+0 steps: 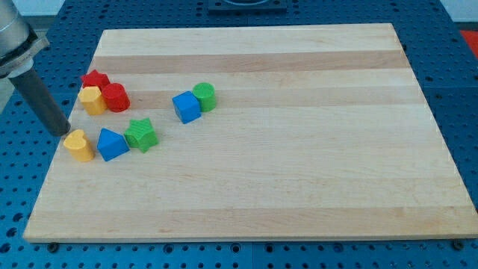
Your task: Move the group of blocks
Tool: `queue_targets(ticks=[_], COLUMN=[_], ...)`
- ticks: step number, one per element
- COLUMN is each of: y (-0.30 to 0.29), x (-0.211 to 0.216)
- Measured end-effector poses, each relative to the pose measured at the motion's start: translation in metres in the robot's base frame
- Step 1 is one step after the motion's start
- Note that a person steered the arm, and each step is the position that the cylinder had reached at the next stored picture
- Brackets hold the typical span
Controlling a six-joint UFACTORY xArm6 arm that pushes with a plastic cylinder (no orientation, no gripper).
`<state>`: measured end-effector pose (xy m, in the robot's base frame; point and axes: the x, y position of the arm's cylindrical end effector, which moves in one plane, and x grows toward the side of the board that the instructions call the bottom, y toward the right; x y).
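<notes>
Wooden board [299, 187] with eight blocks grouped at its left. My tip [63, 132], a bare rod holding nothing, sits just at 11 o'clock of the yellow heart block [78, 145]. At 3 o'clock of that: blue block [112, 143], green star [140, 134]. At 12 o'clock: yellow block [92, 99], red star [95, 79], red cylinder [116, 97]. Apart, at 3 o'clock: blue cube [187, 107] touching green cylinder [205, 96].

My tip [63, 133] at board's left edge, just above-left of yellow heart block [78, 145]; blue block [112, 143] beside it.
</notes>
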<state>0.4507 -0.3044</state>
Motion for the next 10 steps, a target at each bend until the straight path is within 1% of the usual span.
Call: queue_targets(ticks=[1,2,3,4,5,6,7,8,9,10], y=[0.000,0.000,0.007,0.063,0.092,0.050,0.014,-0.001,0.001,0.050], x=[-0.011,-0.073,-0.115,-0.109,-0.109,-0.121,-0.103,-0.075,-0.049,-0.045])
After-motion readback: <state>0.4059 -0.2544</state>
